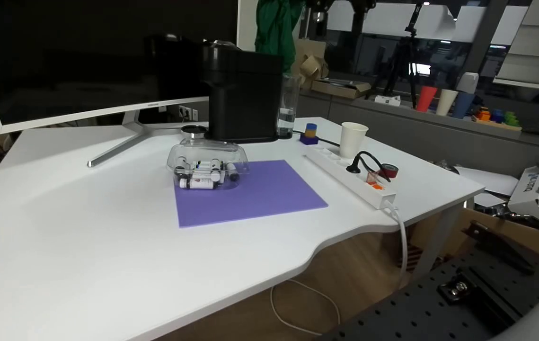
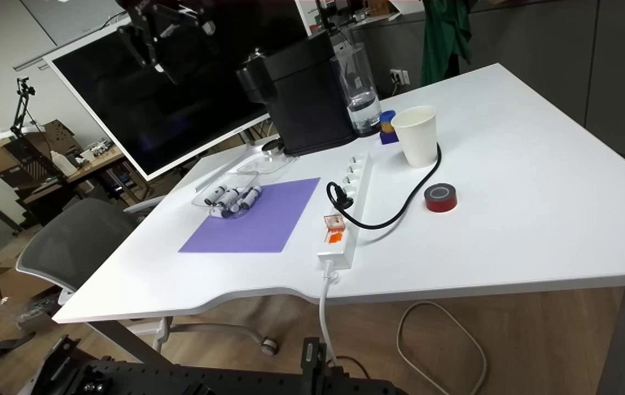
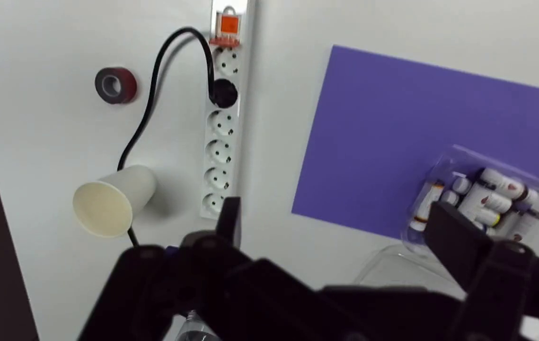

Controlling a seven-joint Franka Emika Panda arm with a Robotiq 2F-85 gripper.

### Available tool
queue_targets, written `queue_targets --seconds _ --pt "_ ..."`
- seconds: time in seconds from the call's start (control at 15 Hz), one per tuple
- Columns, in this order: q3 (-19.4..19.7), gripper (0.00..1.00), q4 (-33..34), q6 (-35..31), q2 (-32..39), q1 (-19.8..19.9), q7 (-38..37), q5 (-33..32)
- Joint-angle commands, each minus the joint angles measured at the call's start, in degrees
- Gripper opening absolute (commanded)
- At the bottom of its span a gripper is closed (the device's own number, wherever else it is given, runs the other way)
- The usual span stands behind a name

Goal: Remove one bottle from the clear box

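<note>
The clear box (image 1: 236,185) stands over a corner of the purple mat (image 1: 260,196), with its see-through lid (image 1: 212,146) folded open. It also shows in an exterior view (image 2: 239,214) and at the right of the wrist view (image 3: 475,155). Several small white bottles (image 1: 198,183) with dark bands lie jumbled inside; they show in the wrist view too (image 3: 503,183). My gripper (image 3: 335,206) is open and empty, high above the table. In the wrist view its right finger hides part of the box and some bottles. In an exterior view the gripper (image 2: 183,49) hangs before the monitor.
A tall black machine (image 1: 245,94) with a water tank (image 1: 287,111) stands behind the box, before a large monitor (image 1: 84,57). A white power strip (image 3: 222,137) with a black cable (image 3: 148,109), a paper cup (image 3: 113,201) and red tape (image 3: 117,85) are beside the mat.
</note>
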State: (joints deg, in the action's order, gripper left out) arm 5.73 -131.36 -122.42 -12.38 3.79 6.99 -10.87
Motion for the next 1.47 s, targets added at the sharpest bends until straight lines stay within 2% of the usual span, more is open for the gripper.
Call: queue_targets --seconds 0.0,0.33,0.73,0.8,0.87,1.13,1.27,1.4 --pt "-2.9 1.00 4.7 -6.5 11.1 -0.1 -10.1 -2.4" --pt "-4.7 1.00 10.0 -7.7 23.8 -2.8 -14.9 -0.8" --pt "-6.3 1.00 17.0 -6.7 34.2 -6.2 -13.6 3.4" --pt "-6.8 1.00 17.9 -6.1 35.1 -6.3 -12.7 4.9" --pt "-5.9 1.00 14.1 -8.6 32.8 -6.4 -12.6 3.5" --pt "-6.4 1.00 16.5 -7.9 35.1 -7.0 -12.6 4.5" --pt "-6.1 1.00 16.3 -11.1 35.9 -7.5 -14.1 3.8" --pt "-6.3 1.00 16.1 -17.1 37.8 -8.5 -15.8 3.9"
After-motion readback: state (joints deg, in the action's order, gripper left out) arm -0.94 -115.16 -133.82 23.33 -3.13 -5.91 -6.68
